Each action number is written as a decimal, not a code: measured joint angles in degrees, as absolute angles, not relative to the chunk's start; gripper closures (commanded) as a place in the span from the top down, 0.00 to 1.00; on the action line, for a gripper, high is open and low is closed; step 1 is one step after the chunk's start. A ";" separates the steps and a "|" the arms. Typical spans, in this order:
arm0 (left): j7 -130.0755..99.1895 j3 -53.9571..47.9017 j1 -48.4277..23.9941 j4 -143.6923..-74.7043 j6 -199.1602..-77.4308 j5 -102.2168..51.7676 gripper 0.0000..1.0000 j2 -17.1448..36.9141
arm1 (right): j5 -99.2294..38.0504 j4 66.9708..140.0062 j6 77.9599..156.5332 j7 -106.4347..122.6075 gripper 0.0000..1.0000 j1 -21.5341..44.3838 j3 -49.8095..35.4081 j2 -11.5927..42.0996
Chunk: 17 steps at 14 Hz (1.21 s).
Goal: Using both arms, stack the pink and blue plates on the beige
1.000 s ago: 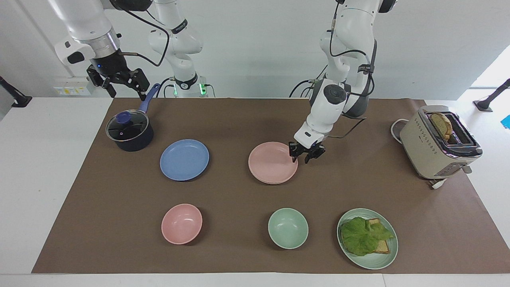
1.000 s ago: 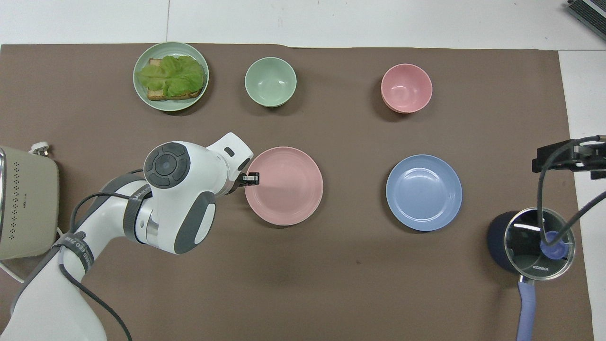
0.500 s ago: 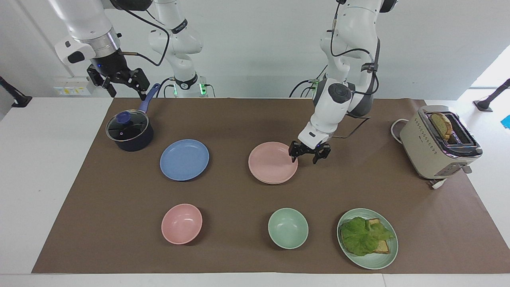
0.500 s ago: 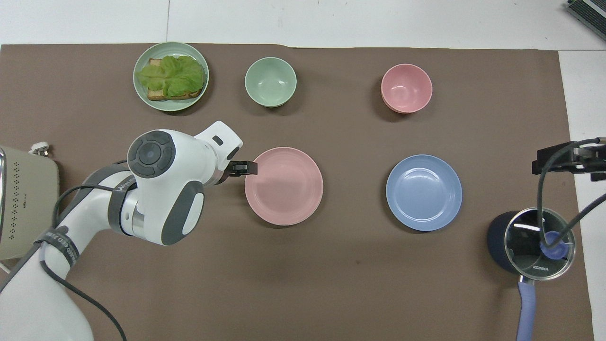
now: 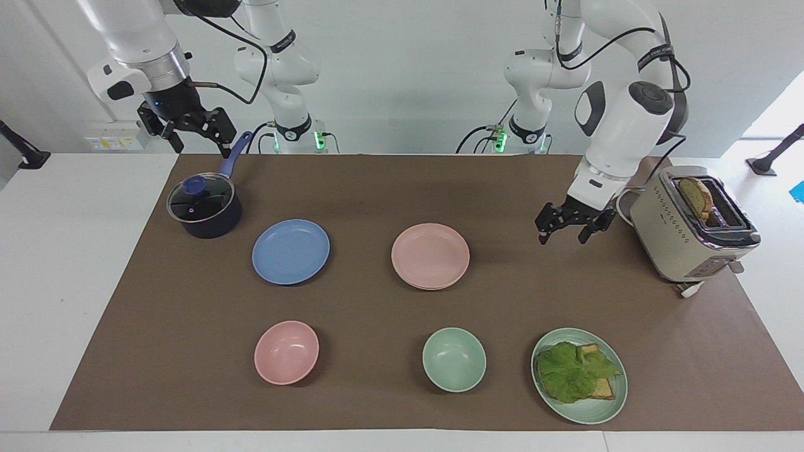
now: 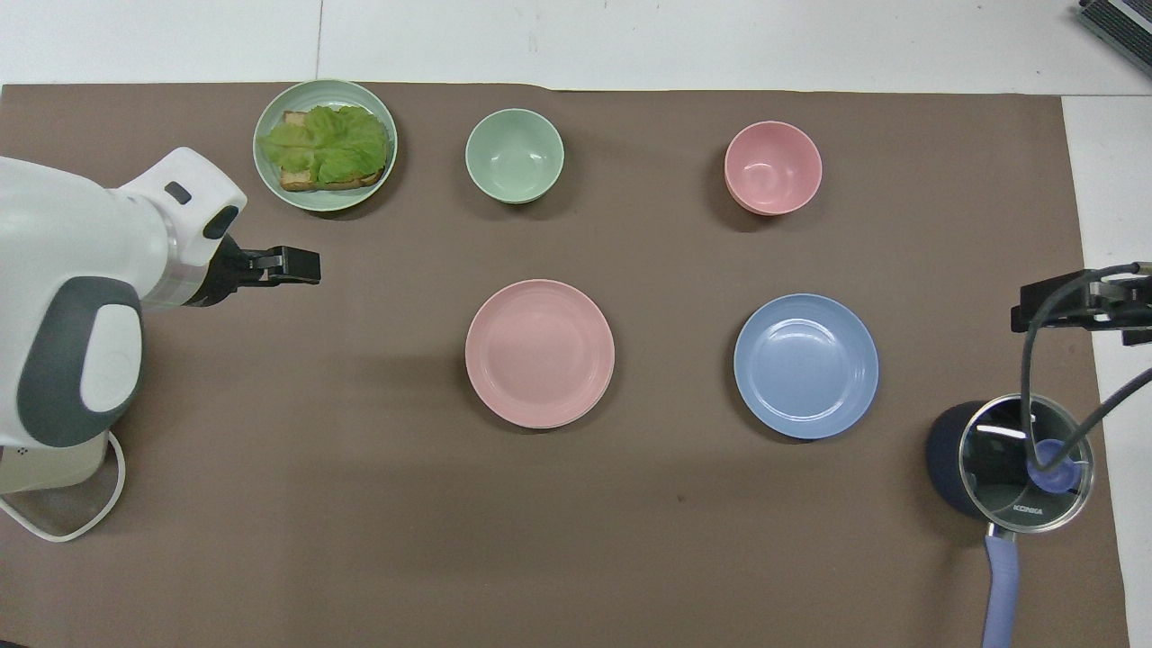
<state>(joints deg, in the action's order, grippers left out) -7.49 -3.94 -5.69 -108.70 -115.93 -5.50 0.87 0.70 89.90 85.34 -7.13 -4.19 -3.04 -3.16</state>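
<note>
Brown paper covers the table [image 5: 38,282], and we start with the facing view. We see the pink plate [image 5: 430,254] in the middle. A thin second rim shows under its edge, so it lies on another plate, but we cannot tell that one's colour. The blue plate [image 5: 291,251] lies beside it, toward the right arm's end, and they do not touch. The left gripper [image 5: 569,229] hangs over bare paper between the pink plate and the toaster [image 5: 691,226]. Its fingers are spread apart and hold nothing. The pink plate is well apart from it. The right gripper [image 5: 191,132] is up in the air above the pot's [image 5: 204,207] handle. Its fingers are spread too, with nothing in them. The blue plate is well apart from this one as well. The tops of both arms are cut off.

Now the overhead view. We see the pink plate [image 6: 540,353] and the blue plate [image 6: 805,365] side by side. The left gripper [image 6: 301,266] is seen edge-on, so its fingers look like one dark bar. Its big white arm hides most of the toaster [image 6: 40,463]. Only a dark piece of the right gripper [image 6: 1080,301] pokes in at the edge, above the pot [image 6: 1008,459].
</note>
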 measured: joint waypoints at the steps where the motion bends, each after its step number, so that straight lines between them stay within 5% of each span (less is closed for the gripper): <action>1: -6.04 -3.94 -4.97 -107.33 -111.66 -5.50 1.00 -0.11 | 0.70 89.90 85.34 -7.13 1.00 -4.19 -3.04 -3.16; 8: -0.20 -3.14 -4.10 -97.84 -92.85 -1.99 1.00 -5.00 | 0.70 91.98 88.34 -7.12 1.00 -4.14 -3.18 -3.39; 17: 1.11 -1.92 -3.99 -97.42 -88.21 -1.83 1.00 -9.08 | 0.70 114.72 112.15 -5.83 1.00 -3.98 -3.38 -3.32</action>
